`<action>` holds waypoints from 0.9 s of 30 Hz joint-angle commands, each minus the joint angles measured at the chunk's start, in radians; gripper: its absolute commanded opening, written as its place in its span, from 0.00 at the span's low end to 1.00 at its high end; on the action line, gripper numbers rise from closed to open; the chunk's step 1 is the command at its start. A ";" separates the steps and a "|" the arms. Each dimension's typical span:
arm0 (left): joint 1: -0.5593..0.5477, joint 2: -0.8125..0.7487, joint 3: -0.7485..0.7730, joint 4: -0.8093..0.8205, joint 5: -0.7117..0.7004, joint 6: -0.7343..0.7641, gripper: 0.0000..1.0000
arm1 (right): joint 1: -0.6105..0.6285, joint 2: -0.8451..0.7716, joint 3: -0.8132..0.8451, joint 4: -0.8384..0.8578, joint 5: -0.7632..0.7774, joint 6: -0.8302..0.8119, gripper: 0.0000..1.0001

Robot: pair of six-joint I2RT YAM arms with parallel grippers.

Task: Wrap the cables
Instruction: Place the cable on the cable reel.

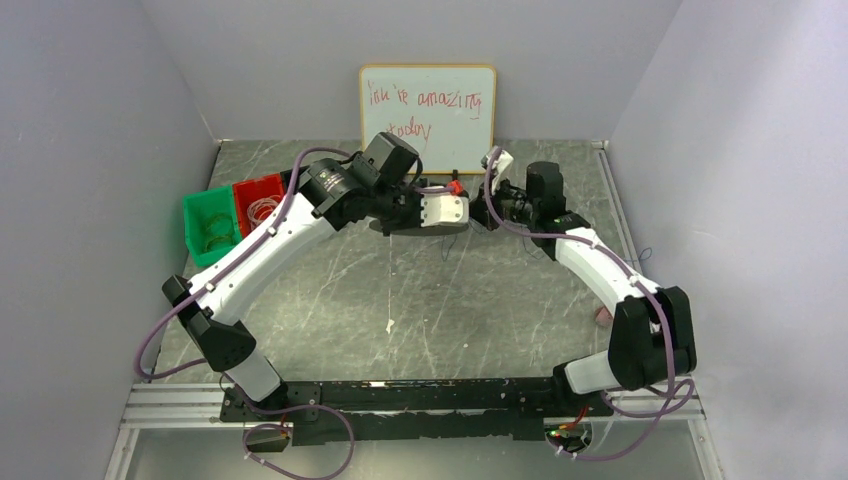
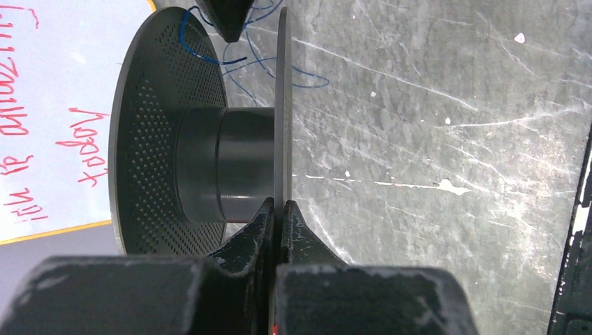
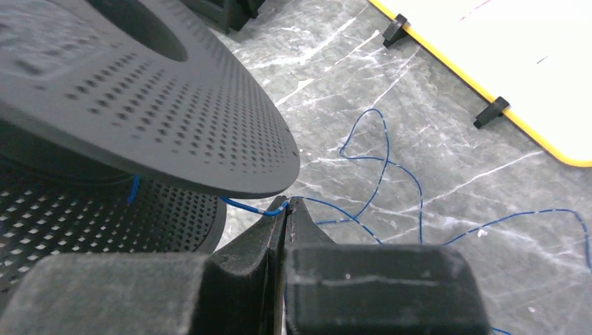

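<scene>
Cable (image 3: 384, 150) is pinched at the very tips of the right gripper (image 3: 286, 206), whose fingers are pressed together on it just under the rim of the spool's upper disc. From the pinch a short stretch is led in between the two discs of the spool (image 2: 164, 105). The rest is spread loose on the table (image 3: 447, 174) beyond the fingertips, in a few open loops and one long curve running off to the right.

Cable is seen as a very thin blue wire, thread-like, with faint paler marks along it. It lies slack, not taut.

Left gripper (image 2: 278, 209) is closed on the edge of one thin disc of the spool, one finger on each face, so the spool is held on edge. No cable is seen at these fingers.

Spool: matte black, two flat round discs dotted with rows of small holes, joined by a smooth cylindrical hub. Table: grey stone-look surface, white veins and scratches. A whiteboard (image 1: 428, 105) with a yellow frame and red handwriting is propped at the far edge.
</scene>
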 commanded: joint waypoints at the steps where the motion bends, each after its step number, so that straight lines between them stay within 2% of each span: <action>1: 0.000 -0.040 0.014 0.019 0.040 0.044 0.03 | 0.004 -0.050 0.078 -0.203 -0.047 -0.266 0.02; 6: -0.001 -0.037 0.014 0.018 0.028 0.064 0.02 | 0.006 -0.076 0.093 -0.355 -0.074 -0.428 0.02; 10: -0.001 -0.042 0.001 -0.005 0.008 0.120 0.02 | -0.009 -0.097 0.101 -0.397 -0.072 -0.429 0.02; 15: -0.002 -0.067 -0.069 -0.002 -0.061 0.205 0.03 | -0.044 -0.096 0.195 -0.520 -0.197 -0.370 0.02; 18: -0.012 -0.081 -0.112 0.031 -0.137 0.257 0.03 | -0.073 -0.088 0.238 -0.534 -0.215 -0.273 0.02; 23: -0.036 -0.080 -0.124 0.084 -0.221 0.306 0.03 | -0.089 0.002 0.363 -0.696 -0.252 -0.205 0.01; 27: -0.060 -0.073 -0.133 0.146 -0.286 0.324 0.02 | -0.091 0.006 0.349 -0.635 -0.218 -0.081 0.00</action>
